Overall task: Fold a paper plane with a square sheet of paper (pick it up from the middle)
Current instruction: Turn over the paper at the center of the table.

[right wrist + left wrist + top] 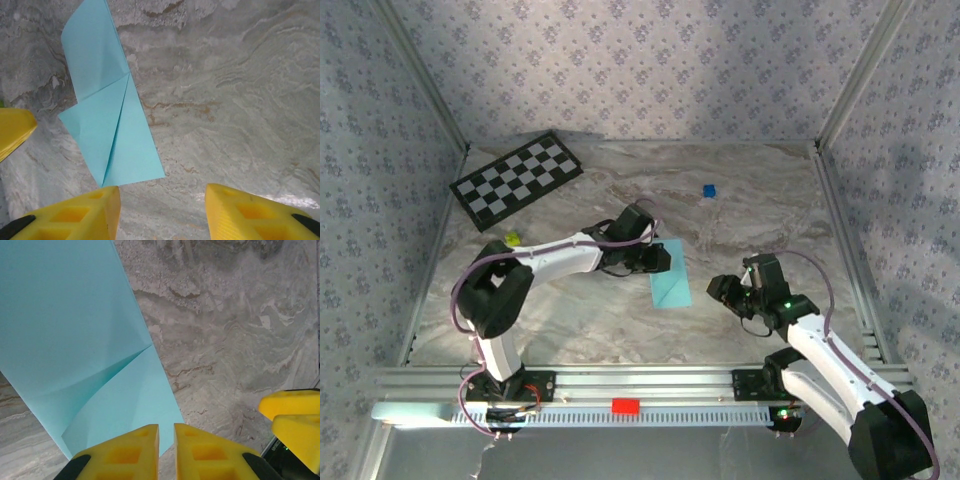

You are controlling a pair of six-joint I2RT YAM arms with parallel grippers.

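The light-blue sheet of paper [671, 283] lies flat on the marbled surface [770, 220], near the middle and a little toward the near edge, between the two arms. It is folded into a long narrow shape. In the right wrist view one flap is folded over diagonally, so that a slanted crease runs from the middle of the sheet down to a corner on its near end.

The left end effector [658, 258] is at the left side of the sheet, just beside its upper part. Its yellow fingers [130, 455] stand almost together, with a thin slit between them. In the left wrist view they are at the edge of the paper, and I cannot tell if they touch it.

The right end effector [723, 290] is to the right of the sheet, apart from it. Its jaws are spread wide over bare marble.

A black-and-white checkerboard [517, 178] lies at the far left corner, and a small dark-blue cube [709, 190] sits further back, well apart from the paper.
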